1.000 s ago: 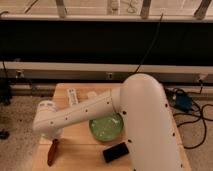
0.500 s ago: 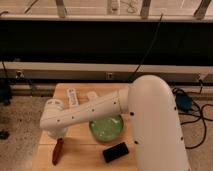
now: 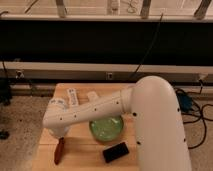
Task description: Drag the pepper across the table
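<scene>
The hand sits at the upper end of the pepper, which lies lengthwise toward the surface's near edge, seemingly touching it.

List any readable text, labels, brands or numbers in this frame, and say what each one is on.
None can be read.
White tube at the far left of the table: dark marks, too blurred to read.
Black phone: no text visible.
Green bowl, pepper and arm: no lettering; the arm shows only dark dots.
The gripper sits just above the pepper, unlabelled.
</scene>
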Motion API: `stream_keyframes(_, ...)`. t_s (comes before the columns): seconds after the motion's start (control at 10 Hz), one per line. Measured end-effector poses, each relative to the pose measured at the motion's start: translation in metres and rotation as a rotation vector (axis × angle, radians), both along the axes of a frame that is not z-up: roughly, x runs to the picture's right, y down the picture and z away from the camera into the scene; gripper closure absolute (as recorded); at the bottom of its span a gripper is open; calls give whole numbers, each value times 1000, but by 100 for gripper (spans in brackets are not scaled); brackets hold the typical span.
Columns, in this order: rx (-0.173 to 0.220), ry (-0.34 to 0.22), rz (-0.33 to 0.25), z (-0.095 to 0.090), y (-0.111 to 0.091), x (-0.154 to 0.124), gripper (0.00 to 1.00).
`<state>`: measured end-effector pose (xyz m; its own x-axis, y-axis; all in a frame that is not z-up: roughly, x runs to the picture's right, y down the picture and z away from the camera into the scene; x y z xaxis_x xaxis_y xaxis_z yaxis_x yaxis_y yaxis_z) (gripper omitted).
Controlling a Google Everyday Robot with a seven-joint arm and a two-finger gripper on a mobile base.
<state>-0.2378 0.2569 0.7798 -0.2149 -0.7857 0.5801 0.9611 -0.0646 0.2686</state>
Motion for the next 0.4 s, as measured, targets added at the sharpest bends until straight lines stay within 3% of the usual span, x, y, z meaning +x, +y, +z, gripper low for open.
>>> stream_keyframes(0.4, -7, -2, -1, 3, -2, 6, 84)
